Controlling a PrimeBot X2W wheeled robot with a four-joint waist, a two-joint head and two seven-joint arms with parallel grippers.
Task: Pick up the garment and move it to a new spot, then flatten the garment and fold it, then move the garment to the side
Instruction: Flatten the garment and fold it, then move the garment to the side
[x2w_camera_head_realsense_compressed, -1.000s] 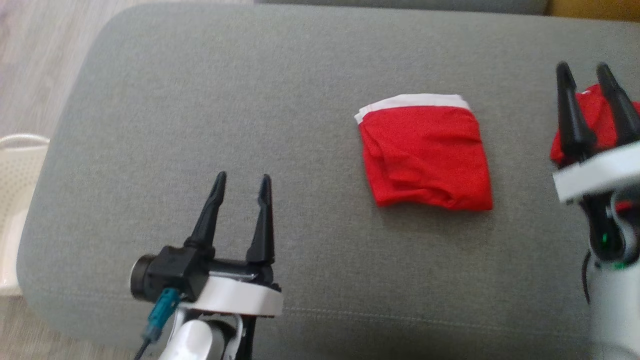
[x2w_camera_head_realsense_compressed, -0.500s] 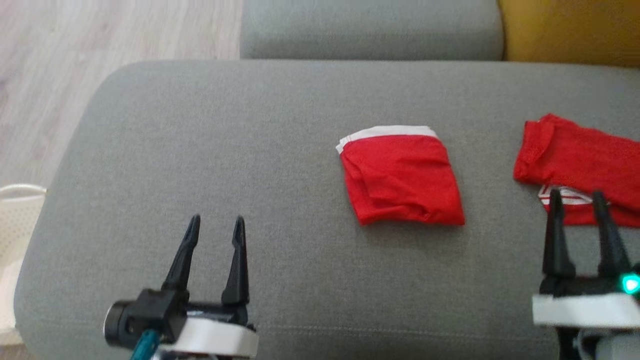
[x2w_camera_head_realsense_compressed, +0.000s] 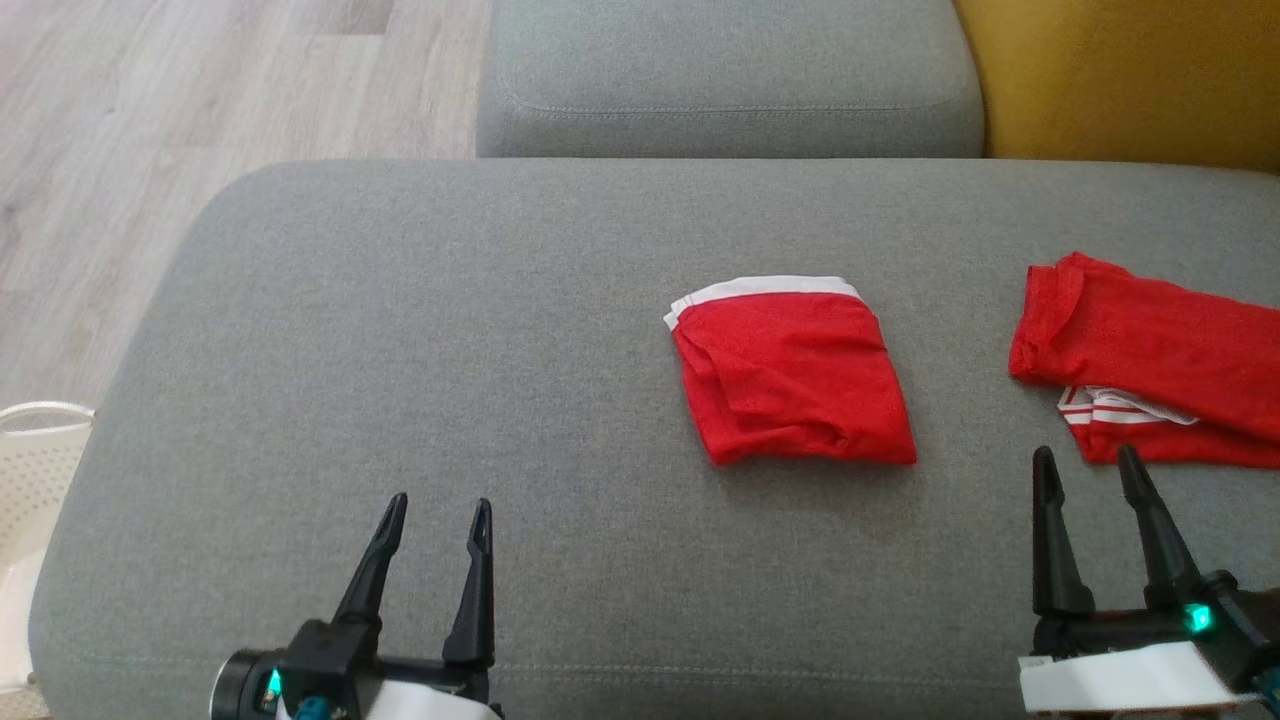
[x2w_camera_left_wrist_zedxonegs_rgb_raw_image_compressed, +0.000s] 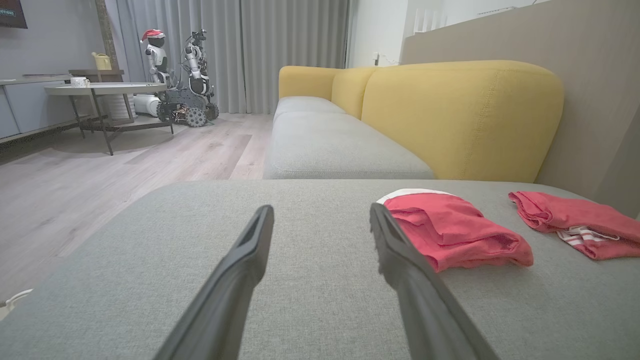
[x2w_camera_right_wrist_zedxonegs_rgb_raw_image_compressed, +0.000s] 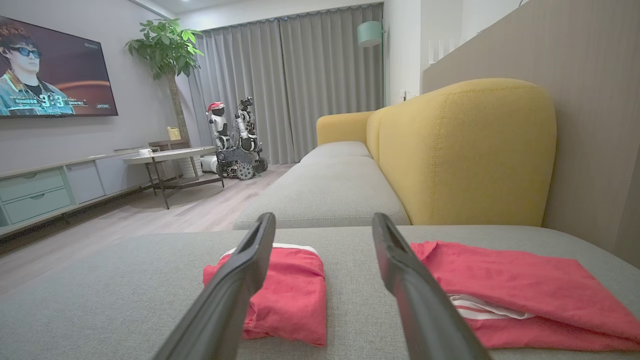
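The folded red fabric garment with a white waistband edge (x2w_camera_head_realsense_compressed: 790, 375) is lying flat on the wide grey upholstered sofa seat (x2w_camera_head_realsense_compressed: 400, 350), right of the seat's centre in the head view, with the white edge facing the far side. A second, folded red garment with white striped trim (x2w_camera_head_realsense_compressed: 1150, 365) is lying further to the right on the same seat, well apart from the first one and running out of the head view at the right edge. The left fingers (x2w_camera_head_realsense_compressed: 472, 580) are standing wide open and holding nothing, hovering over bare grey fabric near the front edge of the seat, well to the left of the folded garment. The right fingers (x2w_camera_head_realsense_compressed: 1050, 540) are also standing wide open and empty, pointing toward the near edge of the striped garment and sitting just short of it, without touching the cloth. A yellow upholstered backrest (x2w_camera_head_realsense_compressed: 1120, 80) is rising behind the seat at the far right. A cream perforated plastic basket (x2w_camera_head_realsense_compressed: 30, 450) is standing on the pale wood-plank floor (x2w_camera_head_realsense_compressed: 150, 120) beside the seat's left end.
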